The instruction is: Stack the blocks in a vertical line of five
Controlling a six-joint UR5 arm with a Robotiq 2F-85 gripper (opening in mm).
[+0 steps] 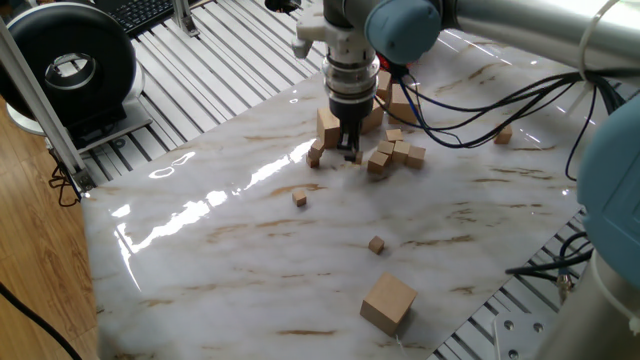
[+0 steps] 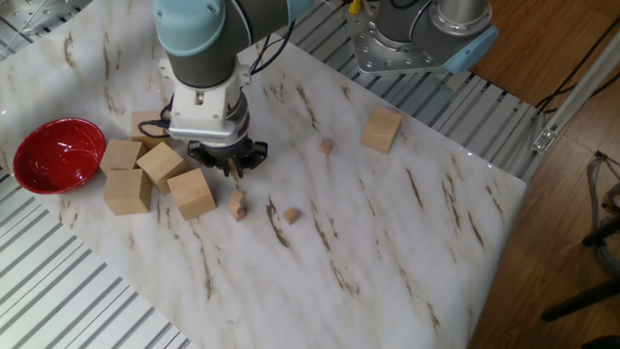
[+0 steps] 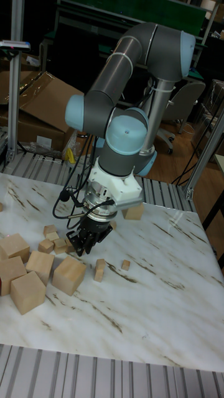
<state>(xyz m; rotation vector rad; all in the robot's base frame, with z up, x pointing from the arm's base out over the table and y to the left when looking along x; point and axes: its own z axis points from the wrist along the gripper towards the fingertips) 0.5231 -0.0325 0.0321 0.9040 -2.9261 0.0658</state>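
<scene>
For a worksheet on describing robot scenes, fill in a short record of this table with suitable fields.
Surface: marble-patterned table
Pincer: low over the cube cluster; open or shut unclear
Stack: appears two tiny cubes high
Loose tiny cube: beside the stack, apart
Red bowl: near the large cubes

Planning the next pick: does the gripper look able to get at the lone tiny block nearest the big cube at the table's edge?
Probably yes: that block sits alone on bare marble, apart from the big cube, leaving the gripper a free descent.
</scene>
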